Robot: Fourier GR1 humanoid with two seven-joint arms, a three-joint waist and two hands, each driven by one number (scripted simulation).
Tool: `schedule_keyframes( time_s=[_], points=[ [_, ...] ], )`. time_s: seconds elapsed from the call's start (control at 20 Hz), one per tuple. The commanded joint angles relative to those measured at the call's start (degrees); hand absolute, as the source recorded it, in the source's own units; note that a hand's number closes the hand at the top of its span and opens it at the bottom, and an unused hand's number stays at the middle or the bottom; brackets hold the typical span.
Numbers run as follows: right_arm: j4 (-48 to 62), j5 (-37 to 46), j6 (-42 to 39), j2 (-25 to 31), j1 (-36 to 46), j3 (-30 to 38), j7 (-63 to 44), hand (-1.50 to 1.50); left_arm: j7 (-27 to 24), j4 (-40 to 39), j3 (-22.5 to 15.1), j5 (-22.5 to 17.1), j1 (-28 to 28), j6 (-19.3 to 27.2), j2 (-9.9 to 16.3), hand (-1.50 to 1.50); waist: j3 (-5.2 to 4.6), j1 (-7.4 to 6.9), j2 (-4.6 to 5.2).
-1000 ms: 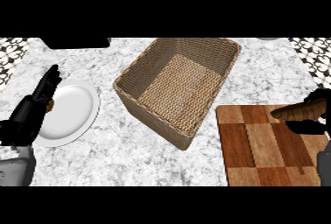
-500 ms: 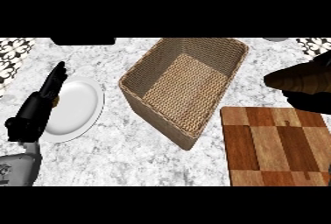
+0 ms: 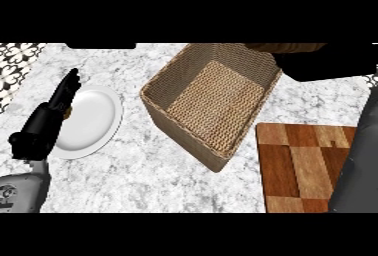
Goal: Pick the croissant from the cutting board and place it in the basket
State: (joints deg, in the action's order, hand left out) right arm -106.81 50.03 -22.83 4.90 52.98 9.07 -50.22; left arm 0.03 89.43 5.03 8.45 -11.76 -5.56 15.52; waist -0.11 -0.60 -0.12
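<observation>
The woven basket [image 3: 221, 145] stands tilted in the middle of the counter, with nothing inside it. The wooden cutting board [image 3: 303, 165] lies bare at the lower right. My right hand [image 3: 328, 62] is raised at the top right, beyond the basket's far right corner. It is curled round the brown croissant [image 3: 284, 48], of which only a strip shows at the top edge. My right forearm [image 3: 358, 160] crosses the board's right side. At the left, my left hand [image 3: 44, 125] rests open with its fingers straight, over the rim of a white plate [image 3: 96, 120].
The plate sits left of the basket on the marble counter [image 3: 148, 180]. A small brownish item on it is mostly hidden by my left hand. Patterned tiles [image 3: 18, 65] show at the far left edge.
My right hand has risen from the cutting board with the croissant and moved away and leftward, toward the basket's far corner. The board is now bare. My left hand stays put.
</observation>
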Motion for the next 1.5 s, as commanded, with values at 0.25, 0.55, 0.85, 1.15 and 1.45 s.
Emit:
schedule_keyframes(
  time_s=[0.25,0.55,0.85,1.15,1.45],
  points=[
    [17.4,-0.4,3.7,-3.1,11.3,0.9,-5.1,1.50,1.3,3.7,-0.1,-0.6,1.6,-1.9,0.3,0.00,0.09,-0.18,0.08],
    [27.9,-2.1,3.4,-4.9,15.2,0.5,-6.3,1.50,2.7,-0.5,0.3,0.8,-3.5,0.0,-0.7,0.00,0.08,0.24,0.16],
    [34.0,1.1,-1.9,-3.6,16.2,-4.0,-10.6,1.50,2.1,1.0,1.1,0.3,-1.5,-0.8,0.2,0.00,0.07,0.49,-0.06],
    [37.5,3.3,-7.8,-0.1,15.7,-6.6,-8.2,1.50,1.6,0.1,0.9,0.2,-1.2,-1.1,-0.4,0.00,0.09,0.90,-0.12],
    [39.6,-0.5,-7.1,-2.1,15.6,-3.1,-7.1,-1.50,0.0,1.3,2.5,-0.9,1.7,-2.8,0.9,0.00,0.10,0.18,-0.03]
  ],
)
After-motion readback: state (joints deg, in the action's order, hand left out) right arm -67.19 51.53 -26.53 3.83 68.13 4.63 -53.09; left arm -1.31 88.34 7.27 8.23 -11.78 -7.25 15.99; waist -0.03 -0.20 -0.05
